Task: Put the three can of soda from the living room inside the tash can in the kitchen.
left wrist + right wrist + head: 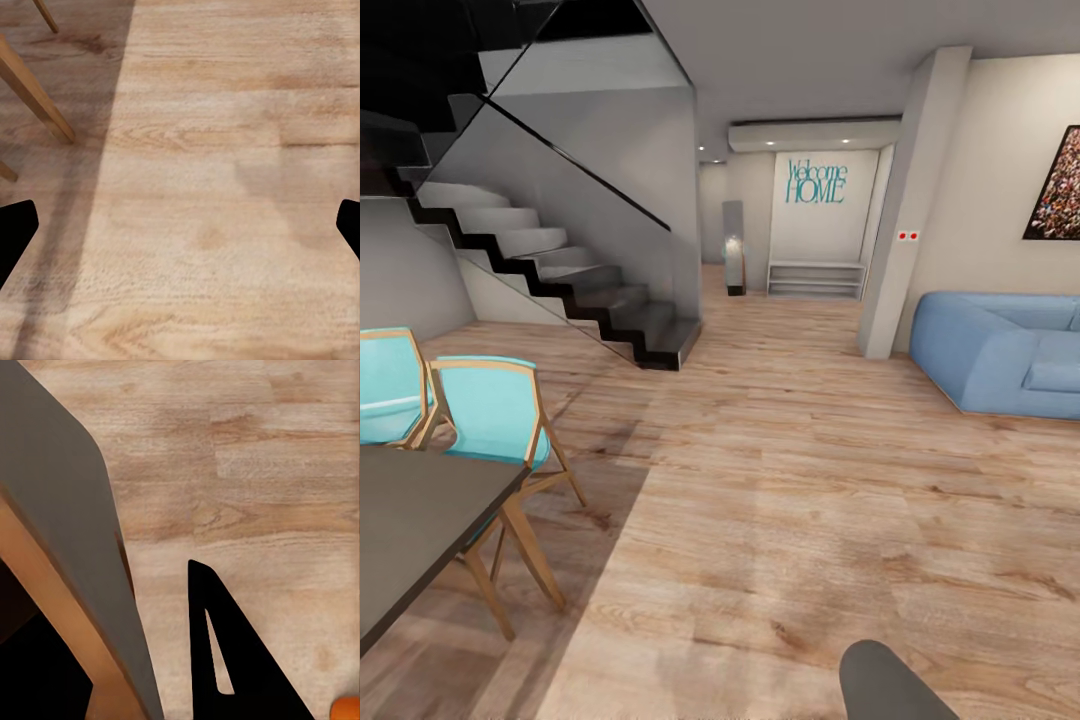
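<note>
Robot in transit through open-plan room, head view looking over wood plank floor [780,480] toward hallway with "Welcome HOME" wall sign [816,182]. Staircase [550,270] at left, blue sofa [1000,350] of the living room at right edge, two turquoise chairs [490,410] beside a dark tabletop [410,520] at lower left. A grey arm segment [885,685] pokes in at bottom of the head view. Left gripper [180,232]: black fingertips [15,232] at both frame edges, jaws wide apart, nothing between them, just floor and wooden chair legs [37,97] below. Right gripper [225,660]: one dark finger visible over floor next to a grey tabletop edge [67,525]; cannot tell whether jaws are apart or together. A sliver of orange [346,709] at the corner of the right wrist view, possibly one soda can, too cropped to confirm or to say whether it is held. No trash can in sight, no other cans in sight. Progress judgement: early or mid-run; no delivery confirmed from these pictures, so fetching cans and the kitchen drop-off likely remain.
</note>
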